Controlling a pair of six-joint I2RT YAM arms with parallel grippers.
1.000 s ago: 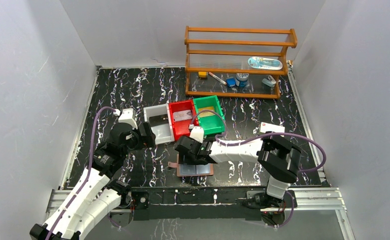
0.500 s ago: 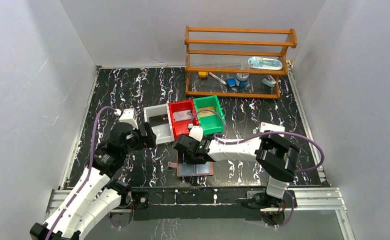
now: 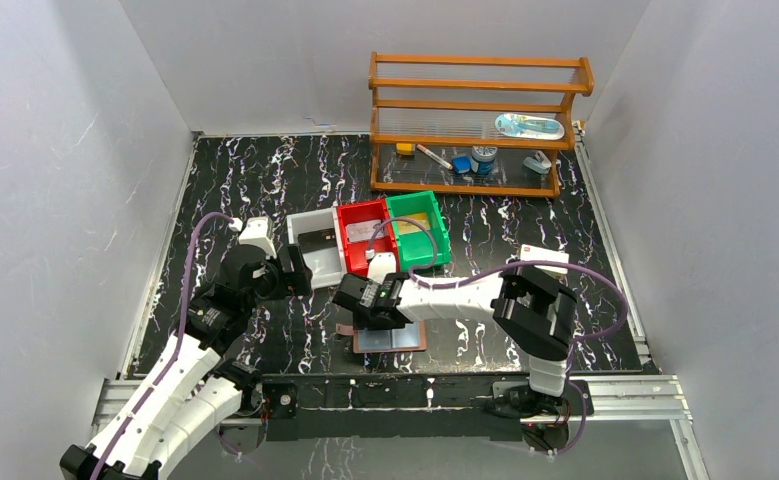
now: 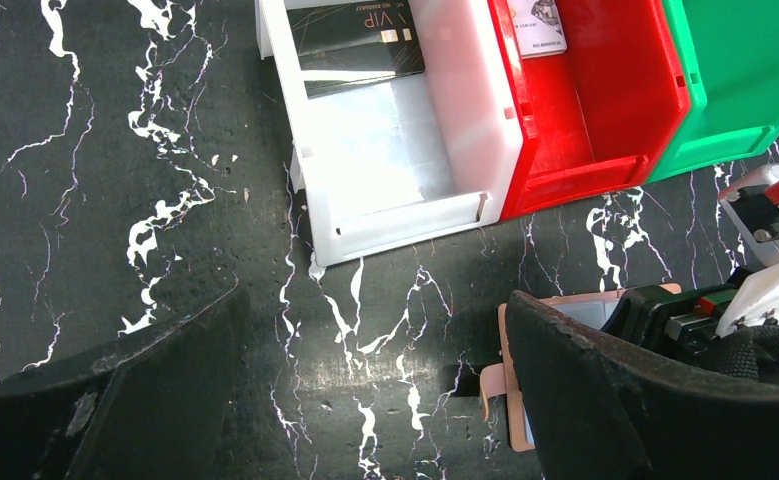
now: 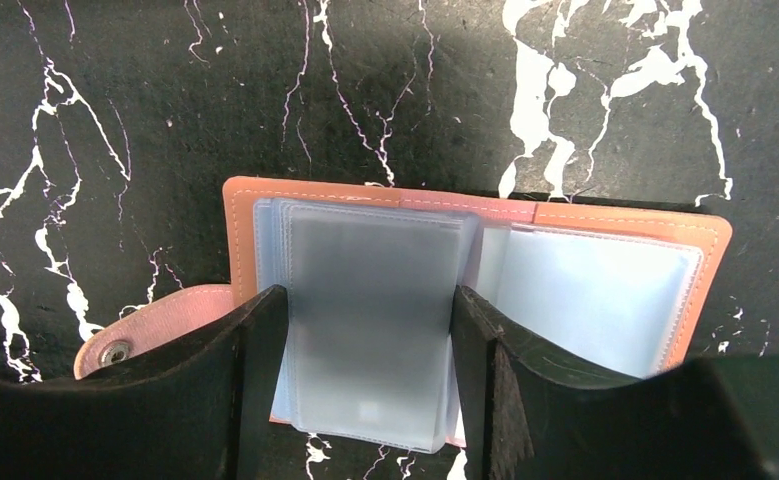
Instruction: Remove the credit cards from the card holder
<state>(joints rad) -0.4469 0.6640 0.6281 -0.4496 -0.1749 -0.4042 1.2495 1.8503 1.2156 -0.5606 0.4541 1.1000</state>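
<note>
The card holder (image 5: pixel 605 290) is laid open flat on the bench (image 5: pixel 115 120), long axis from 9 to 3 o'clock, its left pocket (image 5: pixel 375 300) straddled by the parted, unpinching jaws of the nearer right gripper (image 5: pixel 370 400), the left gripper (image 4: pixel 355 400) being held wide open at 10 o'clock, bins (image 4: pixel 405 215) crowding 12, and free bench being left at 9.

Black marble table (image 3: pixel 245 180): 3 bins (image 3: pixel 343 240), wooden rack (image 3: pixel 475 85), open card holder (image 3: pixel 395 338), white box (image 3: pixel 545 257).

The top camera looks down over the whole desk (image 3: pixel 265 180) from behind, both wrist cameras close above it — all three share the card holder (image 5: pixel 585 290).
</note>
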